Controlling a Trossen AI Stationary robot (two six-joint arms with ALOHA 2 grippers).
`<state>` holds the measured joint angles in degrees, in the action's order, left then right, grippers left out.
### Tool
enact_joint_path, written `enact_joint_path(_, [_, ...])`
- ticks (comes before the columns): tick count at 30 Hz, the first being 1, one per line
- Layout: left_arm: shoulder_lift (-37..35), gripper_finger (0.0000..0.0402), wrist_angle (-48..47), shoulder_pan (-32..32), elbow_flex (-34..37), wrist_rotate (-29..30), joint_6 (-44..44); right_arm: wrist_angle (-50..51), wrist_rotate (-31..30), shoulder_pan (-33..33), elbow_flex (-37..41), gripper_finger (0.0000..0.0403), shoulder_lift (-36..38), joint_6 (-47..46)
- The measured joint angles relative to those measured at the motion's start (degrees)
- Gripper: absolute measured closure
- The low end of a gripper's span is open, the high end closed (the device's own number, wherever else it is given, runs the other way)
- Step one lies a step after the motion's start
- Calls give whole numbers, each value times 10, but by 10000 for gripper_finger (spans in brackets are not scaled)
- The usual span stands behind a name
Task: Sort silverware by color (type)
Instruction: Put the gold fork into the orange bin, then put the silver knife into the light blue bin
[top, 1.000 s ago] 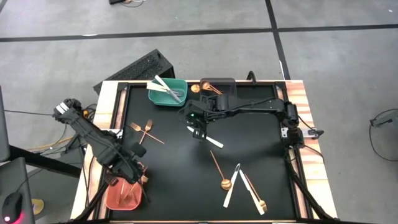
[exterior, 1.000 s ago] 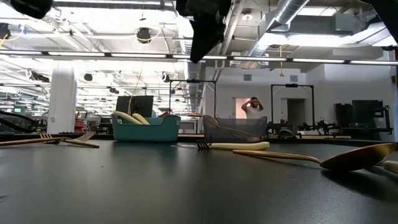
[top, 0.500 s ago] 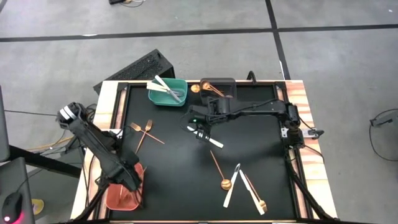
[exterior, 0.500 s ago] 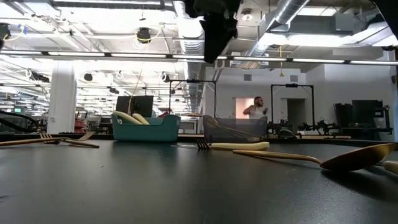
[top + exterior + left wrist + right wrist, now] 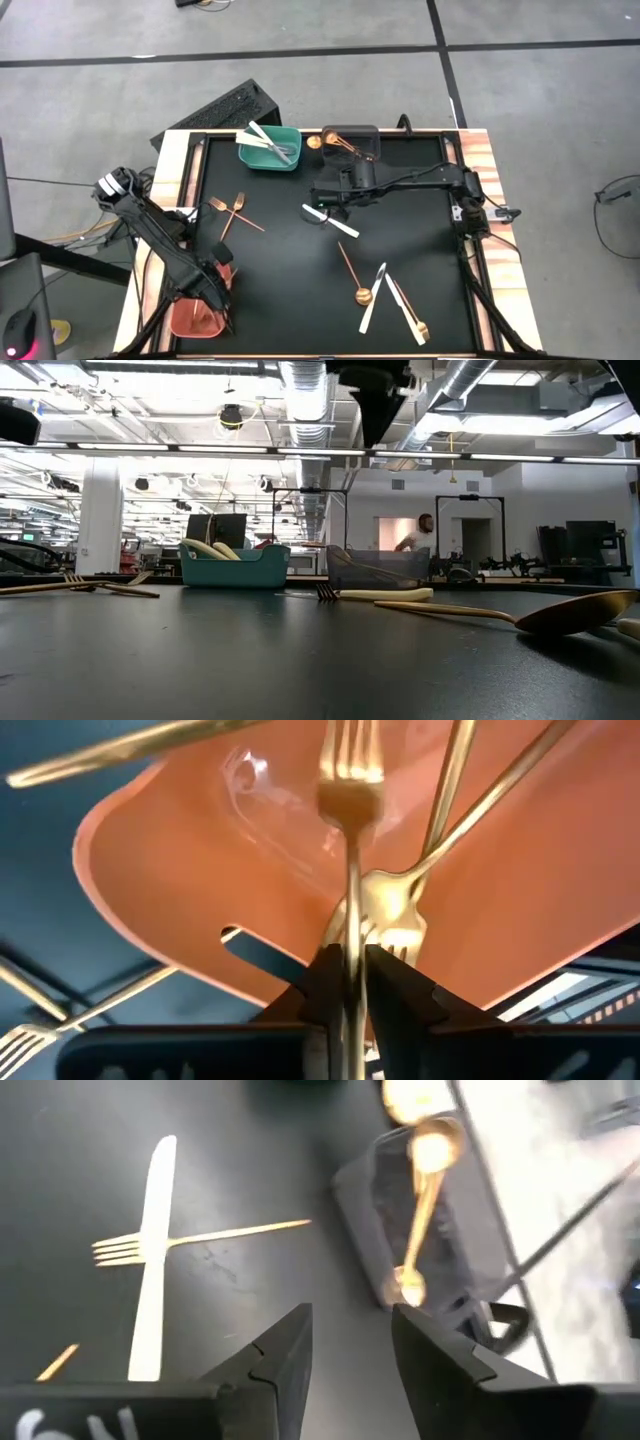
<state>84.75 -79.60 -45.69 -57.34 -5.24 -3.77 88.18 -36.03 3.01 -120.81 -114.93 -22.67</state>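
My left gripper (image 5: pixel 352 955) hangs over the salmon bin (image 5: pixel 190 318) at the near left, shut on a gold fork (image 5: pixel 350 780). Other gold forks (image 5: pixel 395 910) lie in that bin. My right gripper (image 5: pixel 350 1342) stands open and empty above the mat's middle (image 5: pixel 325 195). Close to it a white knife (image 5: pixel 150 1260) lies across a gold fork (image 5: pixel 230 1232). The teal bin (image 5: pixel 270 150) holds white knives, and the dark grey bin (image 5: pixel 352 140) holds gold spoons. Two gold forks (image 5: pixel 230 210) lie on the mat at the left. My left gripper pinches the gold fork's handle (image 5: pixel 351 935) between its two fingers, which point steeply down from above. The fork runs on ahead of the fingers, tines (image 5: pixel 350 760) foremost, over the salmon bin's floor. Whether the tines touch the bin I cannot tell.
Near the front right of the mat lie a gold spoon (image 5: pixel 352 275), a white knife (image 5: pixel 373 297) and another white knife with a gold piece (image 5: pixel 408 310). A black box stands on the floor beyond the table's far left corner.
My left gripper has gone down toward the salmon bin with the gold fork. My right gripper has moved toward the table's right and far side, away from the crossed knife and fork, turning its wrist.
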Motion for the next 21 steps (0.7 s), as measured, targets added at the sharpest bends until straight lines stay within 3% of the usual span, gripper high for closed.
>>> enact_joint_path(12, [-2, 301, -34, 0, -21, 44, 50, 18, 0, 6, -54, 236, 0, -5])
enact_joint_path(17, [-60, 290, 2, -6, -36, 172, 62, 11, 28, 17, -25, 236, 0, -41])
enact_joint_path(21, [-139, 290, 158, 5, -4, 281, 30, -8, 29, 51, 33, 236, -1, -70])
